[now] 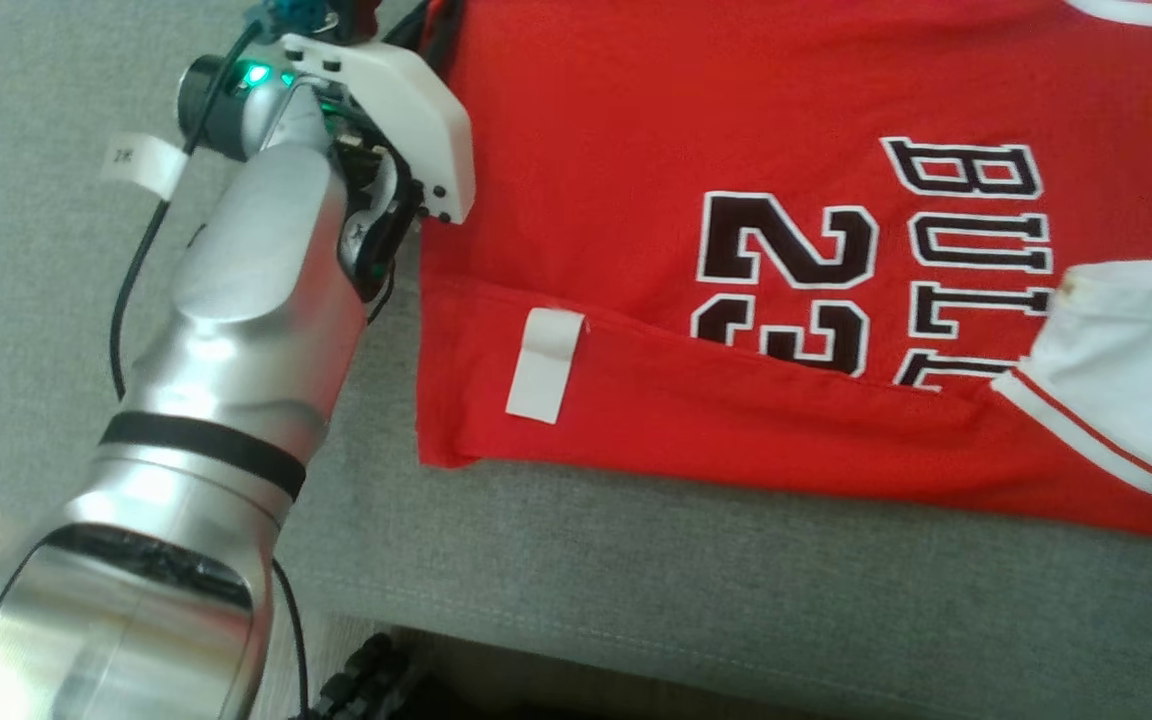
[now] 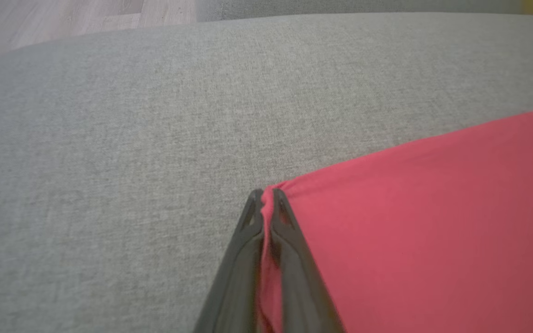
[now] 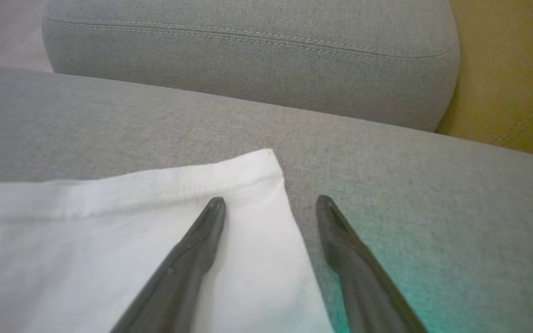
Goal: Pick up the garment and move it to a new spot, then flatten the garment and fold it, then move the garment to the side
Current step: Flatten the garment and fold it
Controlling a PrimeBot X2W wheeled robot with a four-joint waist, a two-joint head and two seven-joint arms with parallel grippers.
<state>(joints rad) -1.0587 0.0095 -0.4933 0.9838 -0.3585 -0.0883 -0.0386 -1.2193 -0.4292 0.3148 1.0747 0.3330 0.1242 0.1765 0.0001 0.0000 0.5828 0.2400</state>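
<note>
Grey fabric sofa (image 2: 109, 138) beside a pale wooden floor (image 2: 86, 18).

The grey seat (image 2: 109, 138) is bare beyond the corner of the shirt (image 2: 433, 231), with lots of room. The seat is bare along its near edge too. The left arm (image 1: 236, 300) lies over the seat beside the shirt and blocks that side. Past the white sleeve (image 3: 109, 222), the back cushion (image 3: 248, 55) stands like a wall.

A grey woven-fabric sofa seat (image 1: 636, 560) carries everything. Spread flat across it lies a red jersey garment (image 1: 656, 120) printed with a black, white-edged "23" and lettering, its near edge folded over, its white sleeve (image 1: 1126, 340) at one end. A rounded grey cushion (image 3: 248, 69) backs the seat.
</note>
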